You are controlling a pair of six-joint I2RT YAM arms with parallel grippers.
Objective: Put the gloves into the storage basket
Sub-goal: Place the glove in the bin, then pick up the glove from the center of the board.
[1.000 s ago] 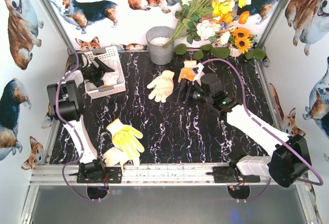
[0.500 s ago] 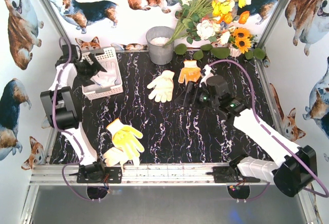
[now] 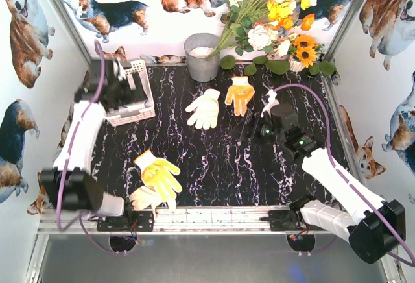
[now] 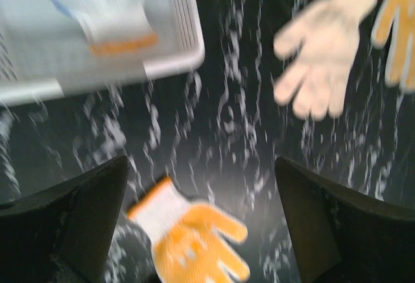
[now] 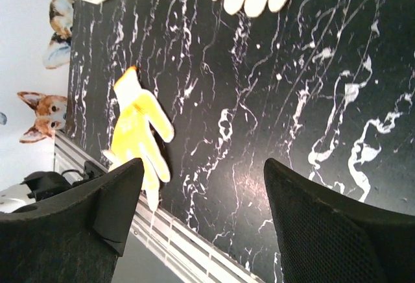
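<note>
The white lattice storage basket (image 3: 144, 95) stands at the far left, with a white orange-cuffed glove (image 4: 117, 20) lying in it (image 4: 175, 56). My left gripper (image 3: 122, 75) is open and empty, raised over the basket's left side and blurred. A cream glove (image 3: 205, 108) and an orange glove (image 3: 240, 93) lie at far centre. A yellow glove (image 3: 159, 172) lies on a white glove (image 3: 142, 197) at the near left. My right gripper (image 3: 245, 124) is open and empty, just near of the orange glove. The yellow glove also shows in both wrist views (image 4: 194, 241) (image 5: 136, 134).
A grey metal bucket (image 3: 202, 56) stands at the back centre, with a bunch of flowers (image 3: 272, 17) leaning beside it at the back right. Walls printed with corgis close in three sides. The aluminium rail (image 3: 214, 218) runs along the near edge.
My left arm has lifted out of the basket and swung up, its gripper empty. My right gripper has drawn back from the orange glove, which now lies flat on the table.
</note>
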